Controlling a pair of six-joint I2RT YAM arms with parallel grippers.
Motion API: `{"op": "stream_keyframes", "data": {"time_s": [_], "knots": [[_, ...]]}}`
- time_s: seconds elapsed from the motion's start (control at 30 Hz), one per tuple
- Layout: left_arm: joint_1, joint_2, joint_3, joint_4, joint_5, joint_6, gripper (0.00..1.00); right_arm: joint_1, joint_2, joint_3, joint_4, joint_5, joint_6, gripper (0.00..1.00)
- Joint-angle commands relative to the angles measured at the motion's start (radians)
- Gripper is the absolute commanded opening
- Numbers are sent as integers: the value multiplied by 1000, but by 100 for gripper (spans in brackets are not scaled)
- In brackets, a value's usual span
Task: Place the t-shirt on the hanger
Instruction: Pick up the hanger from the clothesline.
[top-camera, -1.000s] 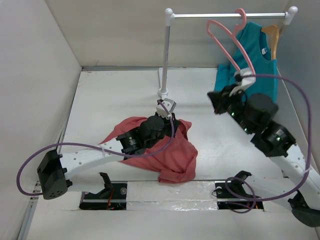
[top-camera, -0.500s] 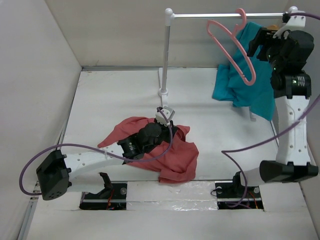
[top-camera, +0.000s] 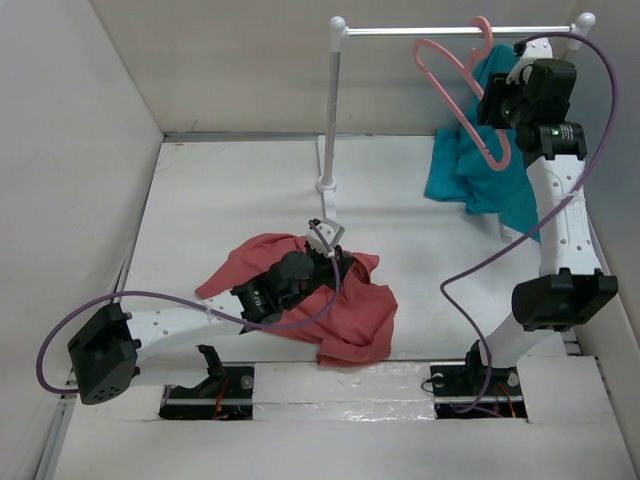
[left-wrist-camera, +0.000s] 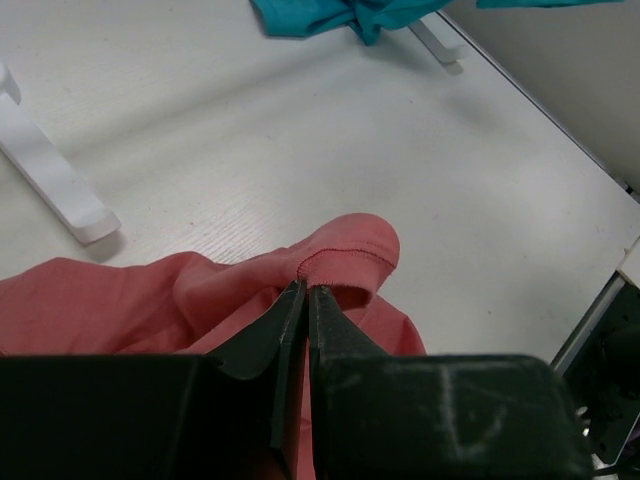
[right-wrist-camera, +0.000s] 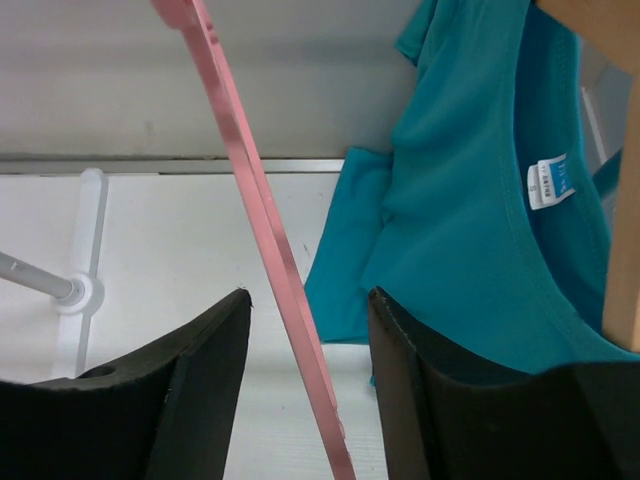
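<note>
Right tool (right-wrist-camera: 308, 300) moved in, spread around the hanger (right-wrist-camera: 256, 200) edge.

My left arm (top-camera: 170, 322) and right arm (top-camera: 562, 215) both have white links with bulky black joint housings. A purple cable (top-camera: 41, 356) loops off each. The left end effector (left-wrist-camera: 303, 291) has slim, tapering matte-black fingers (left-wrist-camera: 262, 345) and a pale-scuffed housing. The right end effector (right-wrist-camera: 308, 320) has broader black fingers (right-wrist-camera: 195, 390).
</note>
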Motion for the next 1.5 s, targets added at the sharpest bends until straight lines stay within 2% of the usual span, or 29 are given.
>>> {"op": "stream_keyframes", "data": {"time_s": [0.0,0.1,0.2,0.27,0.3,0.33,0.43,0.6,0.7,0.8,1.07,1.1,1.23,1.33,1.37,1.47], "knots": [[12,-40,-19,75,24,-1,0,25,22,43,38,-16,-5,52],[23,-49,-25,72,36,-4,0,50,49,72,33,4,-3,43],[33,-63,-36,80,35,-12,0,83,84,117,16,46,-20,45],[33,-68,-42,86,29,-13,0,106,101,150,2,59,-26,35],[33,-69,-45,88,26,-13,0,126,102,157,1,112,-31,29],[33,-69,-44,88,27,-15,0,136,101,157,7,126,-35,17],[44,-59,-41,82,35,-13,0,160,87,169,27,183,-44,0],[44,-55,-39,83,29,-15,0,205,32,172,60,269,-69,0],[44,-58,-40,85,36,-15,0,214,-11,143,93,269,-54,0],[44,-54,-42,89,26,-16,0,214,-74,68,114,248,-32,0],[44,-29,-27,75,9,-15,0,232,-275,-283,249,195,18,0],[44,-29,-24,72,1,-15,0,245,-295,-316,260,185,63,0],[44,-17,30,37,-17,-15,0,315,-411,-478,283,145,94,0],[53,12,68,20,-62,-21,0,418,-543,-624,268,107,121,0],[53,26,76,23,-72,-24,0,482,-578,-664,243,106,132,0],[99,82,114,32,-69,-51,0,574,-730,-785,146,128,182,0]]}}
